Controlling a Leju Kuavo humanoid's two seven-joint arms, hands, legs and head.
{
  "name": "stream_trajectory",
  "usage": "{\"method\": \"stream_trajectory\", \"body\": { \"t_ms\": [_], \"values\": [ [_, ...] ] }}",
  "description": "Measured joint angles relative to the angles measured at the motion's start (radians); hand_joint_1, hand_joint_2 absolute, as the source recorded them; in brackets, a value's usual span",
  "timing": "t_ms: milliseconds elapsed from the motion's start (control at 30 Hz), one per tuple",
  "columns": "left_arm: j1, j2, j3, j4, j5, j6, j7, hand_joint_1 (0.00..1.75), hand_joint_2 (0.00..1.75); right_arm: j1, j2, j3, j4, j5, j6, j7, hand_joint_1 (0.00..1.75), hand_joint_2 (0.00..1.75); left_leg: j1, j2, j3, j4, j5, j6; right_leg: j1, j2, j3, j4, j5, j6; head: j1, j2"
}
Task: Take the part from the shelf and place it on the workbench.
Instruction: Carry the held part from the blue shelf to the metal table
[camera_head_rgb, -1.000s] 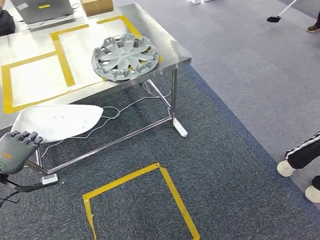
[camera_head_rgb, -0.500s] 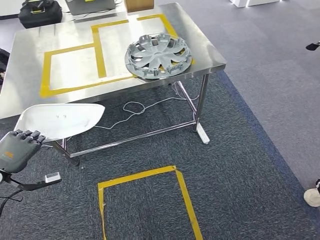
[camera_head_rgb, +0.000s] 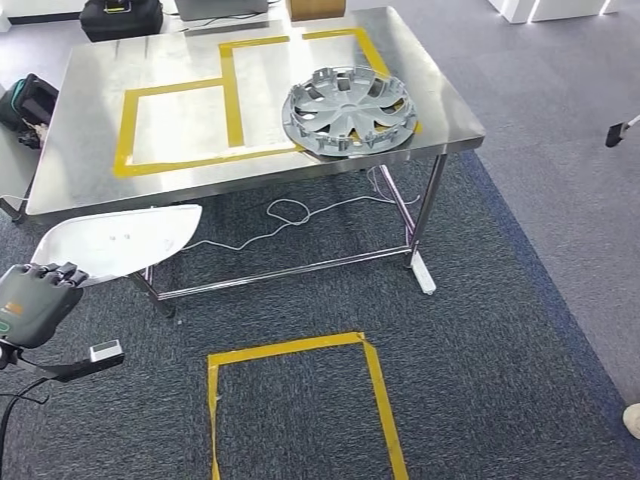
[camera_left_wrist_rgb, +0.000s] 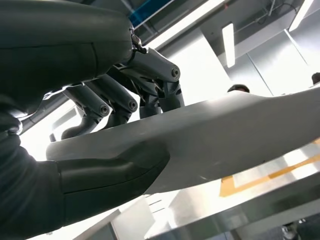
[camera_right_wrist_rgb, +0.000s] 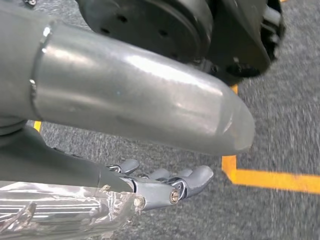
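White panel (camera_head_rgb: 117, 243) is clamped at one end by my left robot hand (camera_head_rgb: 34, 300), thumb below and fingers (camera_left_wrist_rgb: 151, 62) above, short of the table (camera_head_rgb: 83, 170). Table has shifted rightward across the head view: camera turned, approach continues. Right robot hand (camera_right_wrist_rgb: 166, 187) hangs with fingers extended, empty

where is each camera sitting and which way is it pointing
Head view: high on the body, looking down at the steel workbench and grey hubcap; left hand grips the white curved panel.
Left wrist view: behind the left hand, looking along the panel.
Right wrist view: behind the right hand, facing carpet.
Head and left wrist views share the panel and the bench's yellow tape.
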Motion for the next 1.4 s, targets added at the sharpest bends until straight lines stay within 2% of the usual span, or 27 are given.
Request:
{"method": "stream_trajectory", "body": {
  "t_ms": [33,233,367,433,500,533,600,667,700,733,800,833,867,900,933,967,1000,1033,1067,1100,1133,1167,1233,1267,1300,1367,1400],
  "values": [
    [0.000,-0.003,0.001,-0.001,0.003,-0.002,-0.001,1.75,1.75,0.000,-0.002,0.000,-0.007,0.000,-0.002,0.001,0.00,0.00,-0.001,0.000,0.000,0.000,-0.001,0.002,-0.001,0.000,0.000,-0.004,0.002,0.000,0.000,0.000],
    [0.000,-0.014,0.005,-0.002,0.017,-0.015,-0.011,1.75,1.75,0.001,-0.017,-0.002,-0.034,-0.002,-0.011,0.006,0.00,0.00,-0.002,0.000,-0.003,0.001,0.001,0.014,-0.002,0.001,0.013,-0.020,0.015,0.022,0.000,0.000],
    [0.000,-0.015,0.006,-0.002,0.018,-0.017,-0.015,1.75,1.75,0.001,-0.020,-0.002,-0.046,-0.003,-0.014,0.007,0.00,0.00,-0.002,0.000,-0.003,0.002,0.001,0.015,-0.003,0.001,0.013,-0.021,0.016,0.026,0.000,0.000],
    [0.000,-0.013,0.008,-0.003,0.012,-0.013,-0.015,1.75,1.75,0.001,-0.022,-0.002,-0.054,-0.003,-0.019,0.007,0.00,0.00,-0.004,-0.001,-0.002,-0.005,-0.004,0.029,-0.006,0.000,0.016,-0.015,0.029,0.039,-0.001,0.000],
    [-0.001,-0.011,0.011,-0.004,-0.001,-0.002,-0.015,1.75,1.75,0.002,-0.027,-0.002,-0.066,-0.003,-0.026,0.007,0.00,0.00,-0.003,-0.003,0.016,-0.026,-0.011,0.054,-0.009,0.000,0.003,0.008,0.039,0.055,0.000,0.000],
    [-0.003,-0.010,0.012,-0.005,-0.008,0.007,-0.014,1.75,1.75,0.002,-0.029,-0.002,-0.073,-0.004,-0.030,0.007,0.00,0.00,0.000,-0.004,0.027,-0.035,-0.013,0.062,-0.009,0.004,-0.014,0.036,0.029,0.057,0.001,0.000],
    [-0.009,-0.014,0.015,-0.005,-0.020,0.021,-0.009,1.75,1.75,0.001,-0.036,-0.002,-0.087,-0.006,-0.036,0.008,0.00,0.00,0.003,-0.007,0.040,-0.041,-0.013,0.066,-0.013,0.014,-0.069,0.134,-0.021,0.051,0.006,0.000],
    [-0.010,-0.022,0.015,-0.005,-0.030,0.025,0.000,1.75,1.75,0.002,-0.041,-0.002,-0.100,-0.009,-0.041,0.009,0.00,0.00,0.009,-0.011,0.045,-0.041,-0.017,0.060,-0.021,0.019,-0.133,0.239,-0.066,0.053,0.009,0.000],
    [-0.009,-0.027,0.014,-0.005,-0.035,0.025,0.006,1.75,1.75,0.003,-0.044,-0.001,-0.105,-0.011,-0.044,0.011,0.00,0.00,0.014,-0.014,0.049,-0.040,-0.021,0.054,-0.028,0.020,-0.148,0.256,-0.065,0.061,0.009,0.000],
    [-0.009,-0.031,0.013,-0.005,-0.037,0.025,0.012,1.75,1.75,0.005,-0.047,-0.001,-0.110,-0.012,-0.047,0.014,0.00,0.00,0.023,-0.017,0.055,-0.039,-0.026,0.044,-0.036,0.020,-0.145,0.238,-0.045,0.075,0.009,0.000],
    [-0.004,-0.037,0.014,-0.005,-0.040,0.025,0.027,1.75,1.75,0.007,-0.050,-0.001,-0.120,-0.015,-0.053,0.022,0.00,0.00,0.042,-0.022,0.067,-0.029,-0.044,0.015,-0.059,0.026,-0.094,0.129,0.020,0.113,0.012,0.000],
    [0.002,-0.037,0.017,-0.005,-0.041,0.026,0.035,1.75,1.75,0.006,-0.049,-0.001,-0.128,-0.015,-0.057,0.028,0.00,0.00,0.049,-0.024,0.070,-0.019,-0.055,-0.001,-0.068,0.034,-0.071,0.077,0.026,0.124,0.018,0.000],
    [0.010,-0.035,0.022,-0.006,-0.041,0.027,0.040,1.75,1.75,0.005,-0.049,-0.001,-0.136,-0.015,-0.062,0.034,0.00,0.00,0.053,-0.024,0.069,-0.011,-0.065,-0.014,-0.073,0.041,-0.055,0.045,0.024,0.122,0.023,0.000],
    [0.018,-0.032,0.028,-0.008,-0.041,0.029,0.043,1.75,1.75,0.005,-0.049,-0.001,-0.144,-0.015,-0.067,0.040,0.00,0.00,0.054,-0.025,0.069,-0.007,-0.072,-0.023,-0.074,0.047,-0.050,0.035,0.010,0.113,0.026,0.000],
    [0.027,-0.030,0.034,-0.010,-0.041,0.031,0.045,1.75,1.75,0.006,-0.050,-0.001,-0.153,-0.015,-0.073,0.044,0.00,0.00,0.054,-0.025,0.072,-0.007,-0.074,-0.028,-0.072,0.047,-0.049,0.034,-0.003,0.093,0.026,0.000],
    [0.035,-0.029,0.040,-0.012,-0.040,0.034,0.046,1.75,1.75,0.008,-0.052,0.000,-0.160,-0.013,-0.079,0.047,0.00,0.00,0.053,-0.025,0.075,-0.006,-0.069,-0.032,-0.070,0.045,-0.041,0.036,0.000,0.080,0.021,0.000],
    [0.044,-0.028,0.047,-0.015,-0.040,0.037,0.048,1.75,1.75,0.011,-0.054,0.000,-0.166,-0.012,-0.085,0.050,0.00,0.00,0.054,-0.021,0.068,0.015,-0.052,-0.034,-0.068,0.044,-0.032,0.032,-0.002,0.071,0.017,0.000],
    [0.057,-0.028,0.057,-0.019,-0.040,0.040,0.050,1.75,1.75,0.013,-0.055,0.001,-0.174,-0.009,-0.090,0.052,0.00,0.00,0.053,-0.015,0.044,0.058,-0.031,-0.035,-0.065,0.043,-0.017,0.024,-0.006,0.064,0.014,0.000],
    [0.073,-0.027,0.068,-0.022,-0.040,0.043,0.051,1.75,1.75,0.014,-0.056,0.001,-0.181,-0.006,-0.095,0.054,0.00,0.00,0.051,-0.010,0.004,0.118,-0.015,-0.034,-0.062,0.044,0.002,0.012,-0.011,0.057,0.012,0.000],
    [0.091,-0.027,0.079,-0.025,-0.041,0.045,0.053,1.75,1.75,0.016,-0.057,0.002,-0.186,-0.003,-0.099,0.056,0.00,0.00,0.048,-0.005,-0.046,0.185,-0.016,-0.030,-0.060,0.043,0.022,-0.003,-0.017,0.051,0.009,0.000],
    [0.108,-0.027,0.090,-0.026,-0.041,0.046,0.054,1.75,1.75,0.018,-0.058,0.003,-0.192,0.000,-0.101,0.057,0.00,0.00,0.044,-0.004,-0.094,0.237,-0.043,-0.025,-0.057,0.043,0.047,-0.021,-0.025,0.046,0.008,0.000],
    [0.121,-0.027,0.098,-0.027,-0.041,0.047,0.054,1.75,1.75,0.019,-0.058,0.004,-0.196,0.002,-0.103,0.058,0.00,0.00,0.039,-0.004,-0.132,0.266,-0.088,-0.018,-0.054,0.043,0.075,-0.038,-0.033,0.043,0.007,0.000],
    [0.140,-0.027,0.113,-0.027,-0.042,0.048,0.055,1.75,1.75,0.021,-0.058,0.006,-0.203,0.004,-0.105,0.060,0.00,0.00,0.030,-0.004,-0.174,0.254,-0.172,-0.006,-0.049,0.044,0.139,-0.070,-0.057,0.041,0.006,0.000],
    [0.148,-0.027,0.118,-0.027,-0.042,0.048,0.055,1.75,1.75,0.021,-0.058,0.006,-0.205,0.004,-0.106,0.060,0.00,0.00,0.025,-0.004,-0.180,0.216,-0.176,0.000,-0.048,0.044,0.172,-0.083,-0.072,0.041,0.006,0.000],
    [0.156,-0.027,0.123,-0.027,-0.042,0.048,0.055,1.75,1.75,0.020,-0.058,0.006,-0.207,0.004,-0.106,0.060,0.00,0.00,0.021,-0.002,-0.179,0.159,-0.127,0.007,-0.047,0.044,0.201,-0.094,-0.090,0.043,0.005,0.000],
    [0.168,-0.027,0.131,-0.027,-0.043,0.050,0.055,1.75,1.75,0.018,-0.059,0.007,-0.210,0.004,-0.106,0.060,0.00,0.00,0.012,0.003,-0.173,0.036,0.042,0.018,-0.042,0.044,0.255,-0.106,-0.134,0.049,0.002,0.000],
    [0.173,-0.027,0.134,-0.028,-0.043,0.050,0.055,1.75,1.75,0.017,-0.061,0.008,-0.212,0.004,-0.106,0.060,0.00,0.00,0.009,0.005,-0.169,0.001,0.103,0.019,-0.039,0.044,0.282,-0.116,-0.156,0.052,0.001,0.000]
  ]
}}
